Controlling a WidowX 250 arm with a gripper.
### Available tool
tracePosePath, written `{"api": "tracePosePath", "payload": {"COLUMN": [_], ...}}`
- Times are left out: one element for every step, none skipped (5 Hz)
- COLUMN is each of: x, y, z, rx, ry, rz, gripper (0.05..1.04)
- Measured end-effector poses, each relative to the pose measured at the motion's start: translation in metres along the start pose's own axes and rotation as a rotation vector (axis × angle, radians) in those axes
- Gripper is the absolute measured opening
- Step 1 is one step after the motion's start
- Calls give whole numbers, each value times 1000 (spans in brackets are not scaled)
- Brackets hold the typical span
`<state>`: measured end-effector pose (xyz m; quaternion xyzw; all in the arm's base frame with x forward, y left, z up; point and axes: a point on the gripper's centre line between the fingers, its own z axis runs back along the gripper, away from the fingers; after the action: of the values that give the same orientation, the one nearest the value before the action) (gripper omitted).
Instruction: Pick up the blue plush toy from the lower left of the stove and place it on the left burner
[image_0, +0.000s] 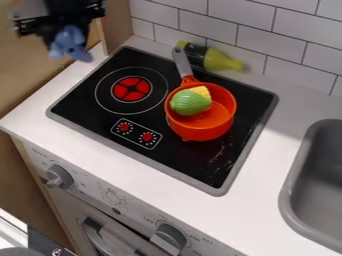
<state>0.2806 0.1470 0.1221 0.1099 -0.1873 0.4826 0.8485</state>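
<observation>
Presently: Gripper (68, 36) at Upper Left, Blue Item (69, 44) at Its Lower End

We locate the black gripper above the counter's (87, 146) left rear corner, cut off by the top edge. Motion blur obscures its outline; we cannot tell whether it is spread, pressed together or pinching the blue item, whose shape is also indistinct.

We find the orange pot (202, 131) on the right half of the black cooktop (80, 100), its grey handle pointing rearward. Inside lies a toy ear of corn (190, 102), green husk foremost, concealing part of the pot's floor. The handle partly covers a yellow-green bottle (217, 59) lying behind. We see the grey sink (294, 185) cropped at the right edge.
</observation>
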Motion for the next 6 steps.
{"api": "tracePosePath", "payload": {"x": [0,-7,-18,-26,-36,-40], "y": [-20,-38,-48,-51,-51,-53], "z": [-12,-25,-35,-43,-52,-53], "rx": [19,21,20,-3,1,-10], "ry": [-33,-89,-132,-164,-173,-171], "rz": [52,108,125,134,137,129], "gripper": [465,465,465,465,465,539]}}
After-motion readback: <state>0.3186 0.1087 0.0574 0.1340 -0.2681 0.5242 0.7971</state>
